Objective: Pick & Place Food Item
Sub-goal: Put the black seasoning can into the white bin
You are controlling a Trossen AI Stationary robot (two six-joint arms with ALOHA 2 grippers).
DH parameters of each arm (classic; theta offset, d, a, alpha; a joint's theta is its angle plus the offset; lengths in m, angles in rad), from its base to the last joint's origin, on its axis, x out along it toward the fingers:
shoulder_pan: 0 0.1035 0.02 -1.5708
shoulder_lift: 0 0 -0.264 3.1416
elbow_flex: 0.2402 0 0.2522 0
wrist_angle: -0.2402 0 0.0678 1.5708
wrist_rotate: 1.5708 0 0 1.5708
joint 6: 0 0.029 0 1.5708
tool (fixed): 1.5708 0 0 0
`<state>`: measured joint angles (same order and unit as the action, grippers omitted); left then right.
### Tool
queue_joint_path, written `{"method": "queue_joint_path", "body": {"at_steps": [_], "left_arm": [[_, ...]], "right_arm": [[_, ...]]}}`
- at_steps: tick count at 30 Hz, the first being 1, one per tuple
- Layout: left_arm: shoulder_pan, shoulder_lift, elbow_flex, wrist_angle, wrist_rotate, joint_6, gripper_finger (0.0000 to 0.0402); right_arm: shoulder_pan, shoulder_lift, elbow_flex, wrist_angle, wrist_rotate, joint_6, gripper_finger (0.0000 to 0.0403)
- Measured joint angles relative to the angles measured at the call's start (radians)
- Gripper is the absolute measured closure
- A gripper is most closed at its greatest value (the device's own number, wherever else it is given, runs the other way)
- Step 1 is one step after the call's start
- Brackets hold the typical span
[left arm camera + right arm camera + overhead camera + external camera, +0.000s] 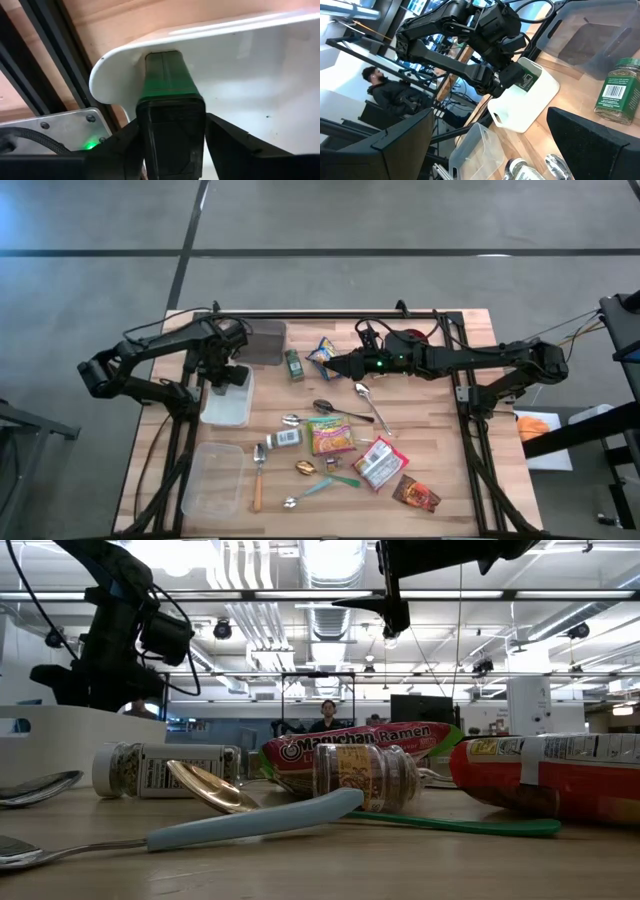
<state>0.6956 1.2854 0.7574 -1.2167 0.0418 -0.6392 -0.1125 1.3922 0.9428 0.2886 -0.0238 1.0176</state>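
Left gripper [228,376], fingers flanking a dark green packet [170,95], hangs over the white tray [226,408] near the table's left edge; grip unclear

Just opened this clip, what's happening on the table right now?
The left end effector has a dark green-banded packet between its fingers over the white bin at the table's left side; whether it grips or is releasing it is unclear. The right end effector hovers open near the blue snack bag. Spoons, spice jars and a ramen packet lie mid-table.
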Motion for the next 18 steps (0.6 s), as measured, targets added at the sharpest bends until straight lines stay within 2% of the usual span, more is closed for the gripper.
{"method": "queue_joint_path", "body": {"at_steps": [9,18], "left_arm": [[0.0,-0.001,0.0,-0.004,0.004,0.034,0.0166],[0.0,-0.001,0.001,-0.021,0.004,0.06,0.0108]], "right_arm": [[0.006,0.0,0.0,-0.001,-0.003,-0.006,0.0019],[0.006,0.0,0.0,-0.037,-0.003,-0.046,0.0019]]}}
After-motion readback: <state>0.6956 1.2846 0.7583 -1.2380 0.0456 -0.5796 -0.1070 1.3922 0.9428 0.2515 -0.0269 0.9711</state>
